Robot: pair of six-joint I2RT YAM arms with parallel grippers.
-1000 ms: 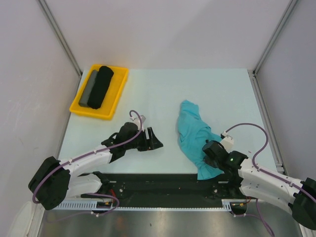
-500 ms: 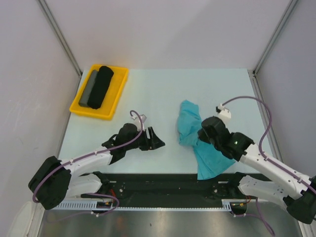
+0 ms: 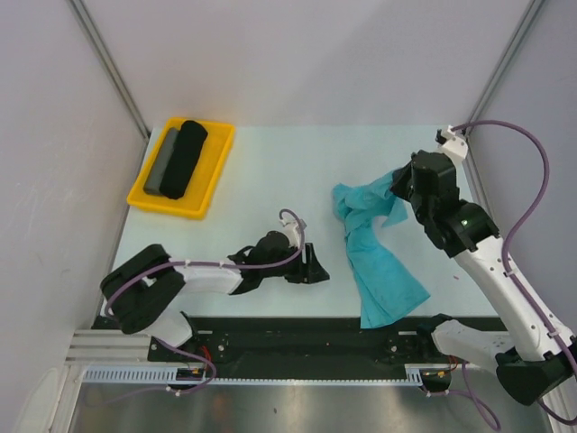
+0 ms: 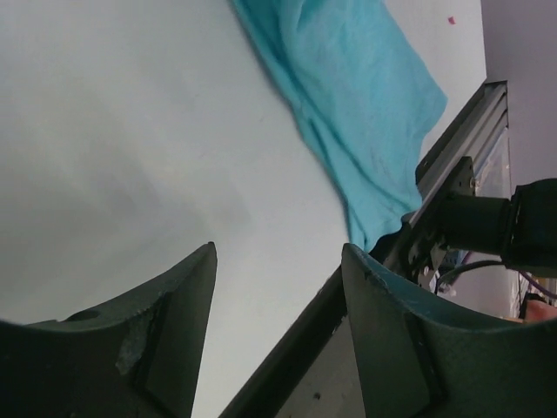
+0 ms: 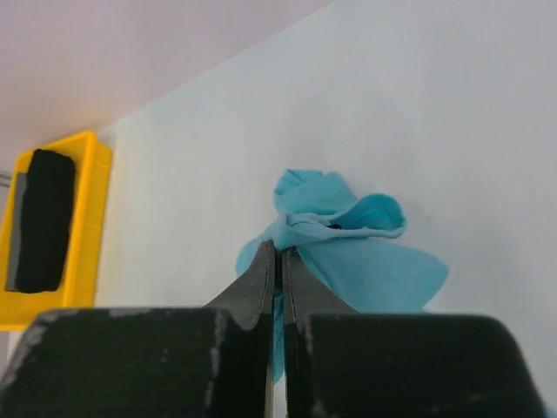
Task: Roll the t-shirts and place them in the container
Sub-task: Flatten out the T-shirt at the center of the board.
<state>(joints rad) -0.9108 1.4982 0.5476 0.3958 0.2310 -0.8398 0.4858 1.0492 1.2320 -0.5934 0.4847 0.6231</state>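
The turquoise t-shirt point(image 3: 377, 262) lies crumpled and stretched on the table's right half, its far end lifted. My right gripper point(image 3: 398, 183) is shut on its neck edge point(image 5: 335, 228) and holds that end above the table. A small dark neck label shows at the collar in the right wrist view. My left gripper point(image 3: 317, 272) is open and empty, low over the table left of the shirt's near end point(image 4: 357, 104). A black roll point(image 3: 184, 158) and a grey roll point(image 3: 162, 162) lie in the yellow tray.
The yellow tray point(image 3: 216, 167) stands at the far left corner; it also shows in the right wrist view point(image 5: 87, 218). Grey walls and metal frame posts enclose the table. A black rail point(image 3: 297, 329) runs along the near edge.
My right gripper has lifted the shirt's end up and toward the far right, stretching the cloth out. My left gripper has moved right, nearer the shirt.
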